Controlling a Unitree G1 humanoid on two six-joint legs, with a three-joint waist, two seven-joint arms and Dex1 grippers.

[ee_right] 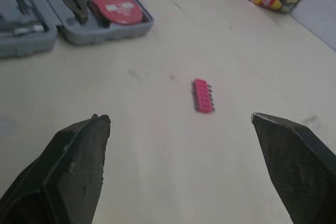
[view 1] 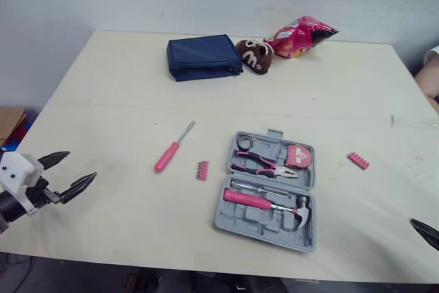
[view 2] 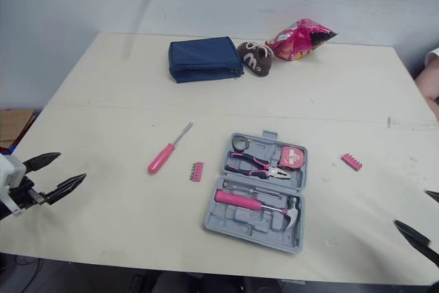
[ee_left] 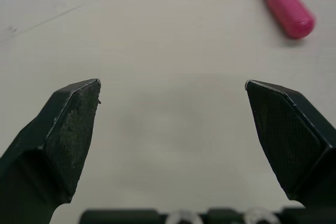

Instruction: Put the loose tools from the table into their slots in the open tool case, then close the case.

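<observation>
Fig. Tool case (view 1: 236, 223) lies open mid-table (view 1: 123, 87), w/ hammer (view 1: 264, 202), pliers (view 1: 264, 165) and tape measure (view 1: 298, 156) seated. Loose: pink screwdriver (view 1: 167, 157) and bit strip (view 1: 202, 170) on the case's left, second bit strip (view 1: 358, 160) on its right. Left gripper (view 1: 81, 166) and right gripper (ee_right: 178, 119), fingers spread and empty, flank the case, prob. so each arm works its own side. R wrist view resolves the second strip's bits; L wrist view catches the screwdriver handle

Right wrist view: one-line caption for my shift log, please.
Open right gripper faces the loose pink bit holder lying on the table, clear of the open tool case.
</observation>
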